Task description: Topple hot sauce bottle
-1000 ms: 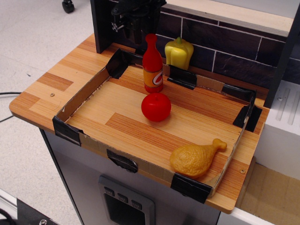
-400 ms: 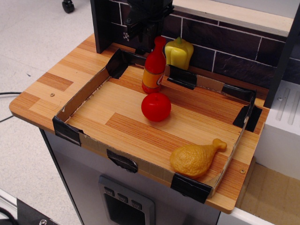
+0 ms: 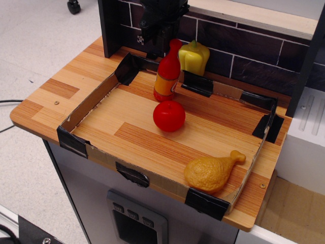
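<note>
Hot sauce bottle (image 3: 167, 75) at far side of the cardboard-walled tray (image 3: 91, 101), tilted, cap leaning right toward the yellow bell pepper (image 3: 193, 57), base on the tray floor. Gripper (image 3: 161, 31) just left of the cap (jaw opening cannot be told, all dark). Red apple (image 3: 169, 116) near side of bottle; toy chicken leg (image 3: 213, 172) at near right corner.

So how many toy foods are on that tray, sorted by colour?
Red: 2, the hot sauce bottle and the apple
Yellow: 0, the bell pepper is behind the tray's back wall
Golden-brown: 1, the chicken drumstick
Total: 3
</note>
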